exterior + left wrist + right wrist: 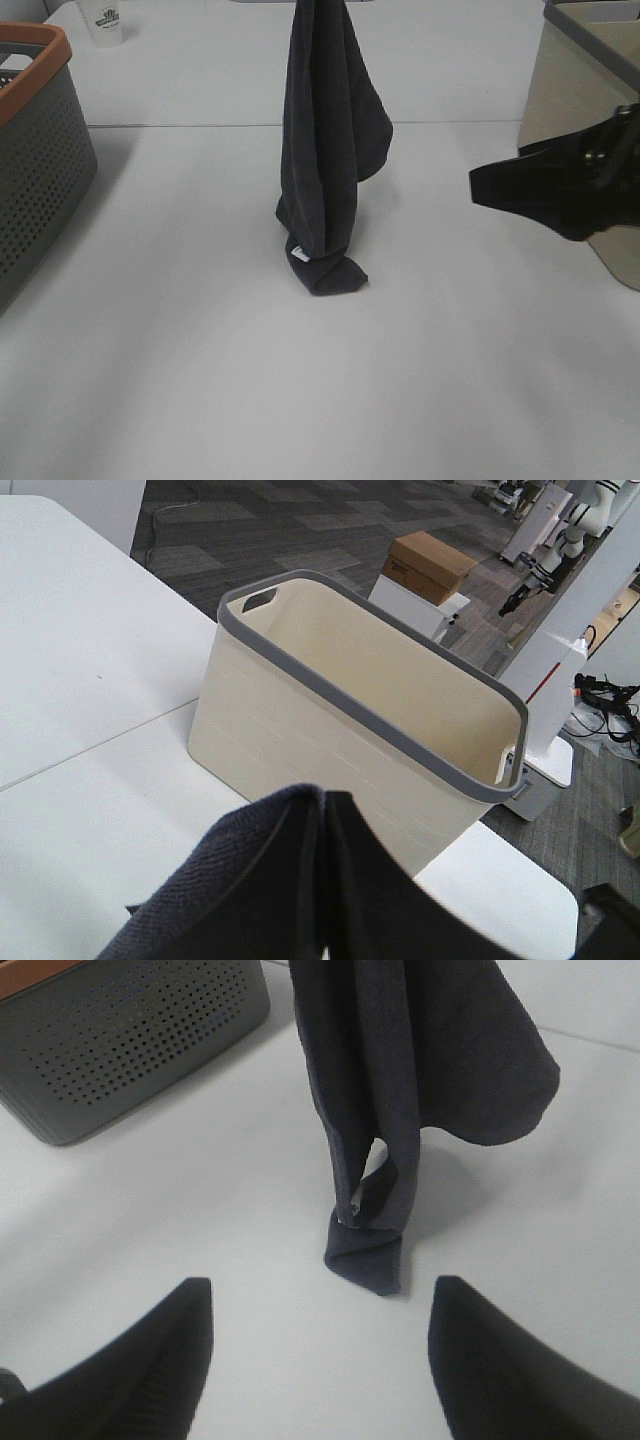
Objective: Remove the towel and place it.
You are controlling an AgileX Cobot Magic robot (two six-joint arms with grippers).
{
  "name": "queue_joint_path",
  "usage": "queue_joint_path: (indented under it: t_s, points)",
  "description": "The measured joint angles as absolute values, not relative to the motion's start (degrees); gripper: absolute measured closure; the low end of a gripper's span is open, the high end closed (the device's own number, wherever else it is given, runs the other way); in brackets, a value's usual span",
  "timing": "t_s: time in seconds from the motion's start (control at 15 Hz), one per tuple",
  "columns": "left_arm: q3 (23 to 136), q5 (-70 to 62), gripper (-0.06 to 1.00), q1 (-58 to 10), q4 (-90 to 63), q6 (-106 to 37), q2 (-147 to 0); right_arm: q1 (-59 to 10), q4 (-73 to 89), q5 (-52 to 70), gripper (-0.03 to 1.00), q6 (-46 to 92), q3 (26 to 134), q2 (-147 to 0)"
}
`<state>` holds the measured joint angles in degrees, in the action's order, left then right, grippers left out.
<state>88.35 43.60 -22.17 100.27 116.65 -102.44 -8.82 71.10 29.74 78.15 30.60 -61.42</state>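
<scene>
The dark charcoal towel [330, 150] hangs in a long fold from above the top edge of the exterior view. Its lower end rests crumpled on the white table [200, 380], with a small pale tag [298, 255] showing. In the left wrist view my left gripper [325, 880] is shut on the towel [230, 890], which wraps over the jaws. My right gripper [480, 188] is open and empty, well above the table to the right of the towel. In the right wrist view the right gripper [320, 1290] faces the towel's lower end [365, 1255].
A grey perforated basket with an orange rim [40, 170] stands at the left edge and also shows in the right wrist view [130, 1030]. A cream bin with a grey rim [570, 90] [300, 720] stands at the right. A white cup [103, 22] sits back left.
</scene>
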Motion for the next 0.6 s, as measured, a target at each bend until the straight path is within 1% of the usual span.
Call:
queue_joint_path:
  t_s: [0.13, 0.27, 0.33, 0.4, 0.47, 0.6]
  points:
    - [88.35, 43.60, 0.94, -22.17, 100.27, 116.54, -102.44, -9.34, 86.17, 30.31, 0.36, 93.85, 30.60, -71.68]
    - [88.35, 43.60, 0.94, -22.17, 100.27, 116.54, -102.44, -13.41, 96.83, 29.79, 0.38, 111.10, 30.65, -79.53]
    - [88.35, 43.60, 0.94, -22.17, 100.27, 116.54, -102.44, -15.64, 98.09, 28.76, 0.39, 117.80, 31.34, -83.25]
    - [88.35, 43.60, 0.94, -22.17, 100.27, 116.54, -102.44, -17.53, 98.61, 27.67, 0.40, 121.07, 32.89, -86.63]
    - [88.35, 43.60, 0.94, -22.17, 100.27, 116.54, -102.44, -18.22, 98.78, 27.39, 0.40, 121.30, 33.92, -88.46]
    - [88.35, 43.60, 0.94, -22.17, 100.32, 116.54, -102.44, -20.51, 99.24, 26.53, 0.41, 117.80, 38.04, -95.17]
